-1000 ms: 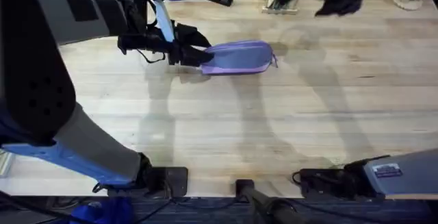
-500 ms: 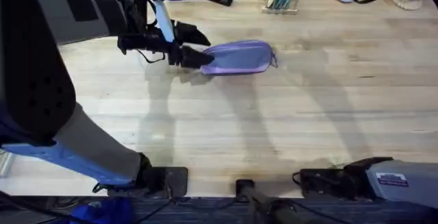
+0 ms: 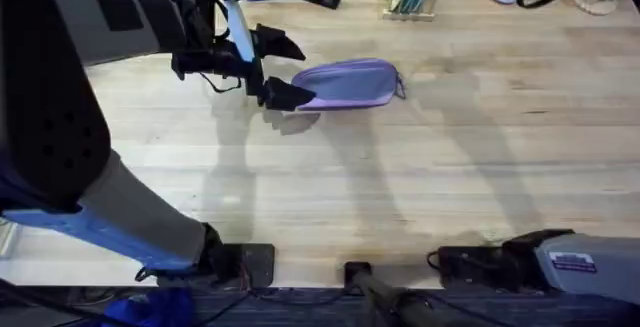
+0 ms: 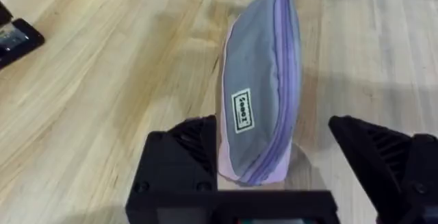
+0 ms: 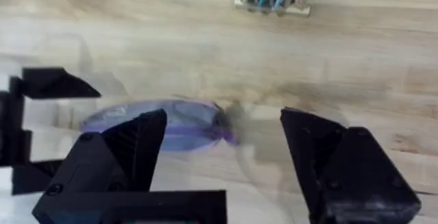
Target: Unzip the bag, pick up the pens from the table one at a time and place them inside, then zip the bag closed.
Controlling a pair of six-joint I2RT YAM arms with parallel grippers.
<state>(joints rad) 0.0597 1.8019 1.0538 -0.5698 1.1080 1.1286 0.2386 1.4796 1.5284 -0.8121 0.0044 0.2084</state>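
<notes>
Bag (image 3: 348,84) lies zipped on the table (image 3: 400,187) at 12 o'clock from centre. Left gripper (image 3: 281,67), clamped on its 9 o'clock end half a second ago, now stands spread, released. Right gripper (image 5: 226,148) hangs open above. No pens visible; task looks finished.

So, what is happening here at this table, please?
Two robot arms are working on a small lavender fabric pencil pouch that lies on the light wooden table. The left gripper is at one end of the pouch with its fingers open on either side of that end, not clamping it. The right gripper hangs above the table with its fingers open, facing the end of the pouch with the pull. The pouch looks zipped shut.
</notes>
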